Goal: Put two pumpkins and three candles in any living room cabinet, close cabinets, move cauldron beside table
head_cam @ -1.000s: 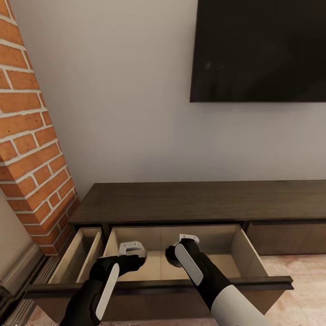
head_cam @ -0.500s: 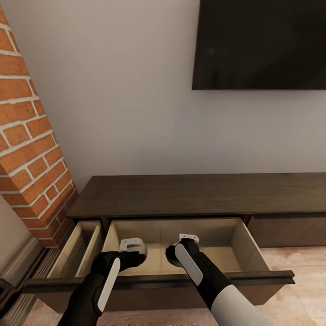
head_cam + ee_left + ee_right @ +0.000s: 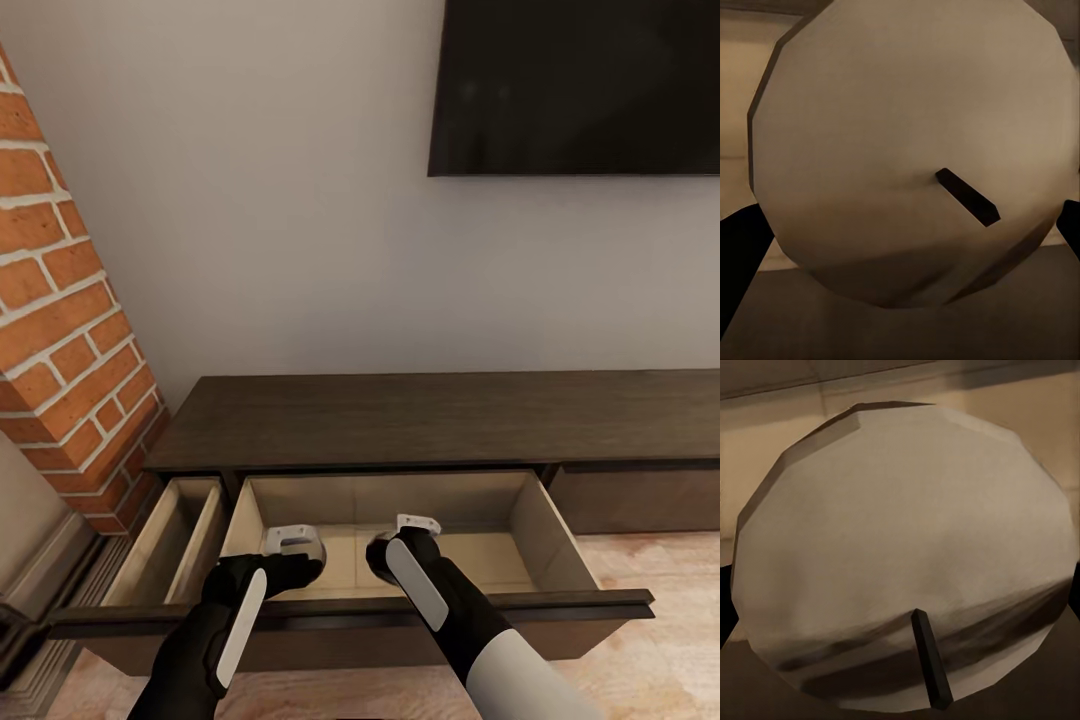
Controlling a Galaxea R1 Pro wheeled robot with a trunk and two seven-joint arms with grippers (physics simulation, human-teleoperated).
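**A:** Where are the candles?

**B:** The first candle is sitting in my left tool, and the second candle in my right tool. Both are hanging over the wide open drawer of the cabinet.

**A:** Has anything changed in the last second?

**B:** The camera, and the arms with it. My head view is tipping down, so the television and the brick wall are sliding up the picture. The arms are staying over the drawer, so I'm judging nothing is released yet and the drop is next.

**A:** What are the wrist cameras adding?

**B:** They're showing each candle end-on, as a pale faceted disc with a dark wick, and the pale drawer bottom behind it. From the head, the wrists are covering the candles.

**A:** And the grip?

**B:** On the left, dark fingers are pressing both sides of the candle, so that tool is pinching it. On the right I'm seeing just a sliver of finger, but it looks pinched too.

**A:** What is the head view giving you?

**B:** It's showing the narrow drawer also standing open, which still needs closing.
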